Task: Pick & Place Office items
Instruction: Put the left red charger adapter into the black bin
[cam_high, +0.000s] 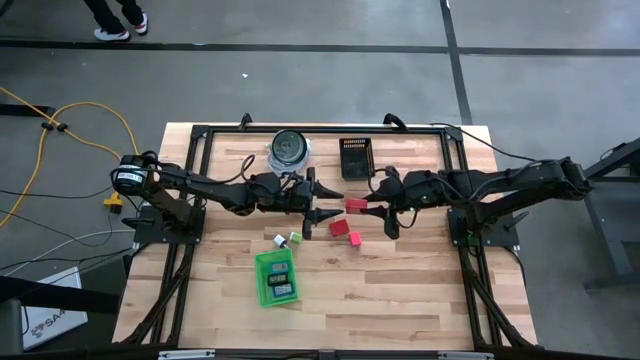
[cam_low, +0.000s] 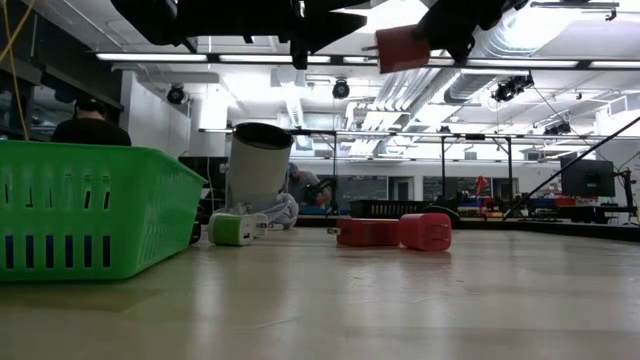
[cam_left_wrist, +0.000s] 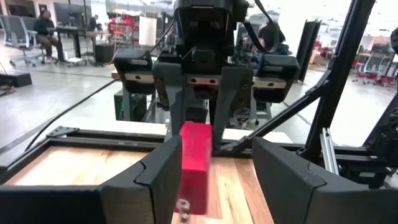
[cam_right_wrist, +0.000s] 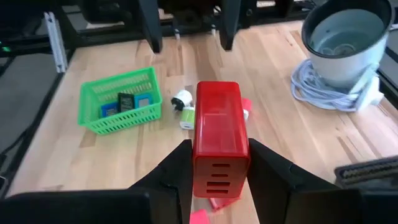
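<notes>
Right tool (cam_right_wrist: 217, 180): clenching on a red block (cam_right_wrist: 217, 143), holding it raised above the worktop (cam_high: 400, 280); in the low view the block (cam_low: 403, 47) is hanging well clear of the surface. In the high view this tool (cam_high: 368, 203) is sitting just right of the worktop's middle, the block (cam_high: 356, 204) showing at its tip.

Left tool (cam_left_wrist: 208, 171): fingers parted, grasping nothing, facing the right tool from close by; in the high view it (cam_high: 327, 201) is hovering just left of the held block, which is showing between its fingers in the left wrist view (cam_left_wrist: 194, 163).

Loose items: two more red pieces (cam_high: 338, 228) and (cam_high: 354, 239) are lying side by side on the worktop just below the tools; in the low view they (cam_low: 368, 232) (cam_low: 426, 231) are touching. A small white bit (cam_high: 280, 240) and a small green bit (cam_high: 295, 238) are resting near each other, left of the red pieces.

Green tray (cam_high: 262, 282): standing toward the front, just below the white and green bits, holding blue and dark rectangular pieces (cam_high: 281, 281).

Round container (cam_high: 289, 148): standing near the back edge with a white cable coiled at its base.

Black basket (cam_high: 355, 156): sitting beside the round container, toward the right.
</notes>
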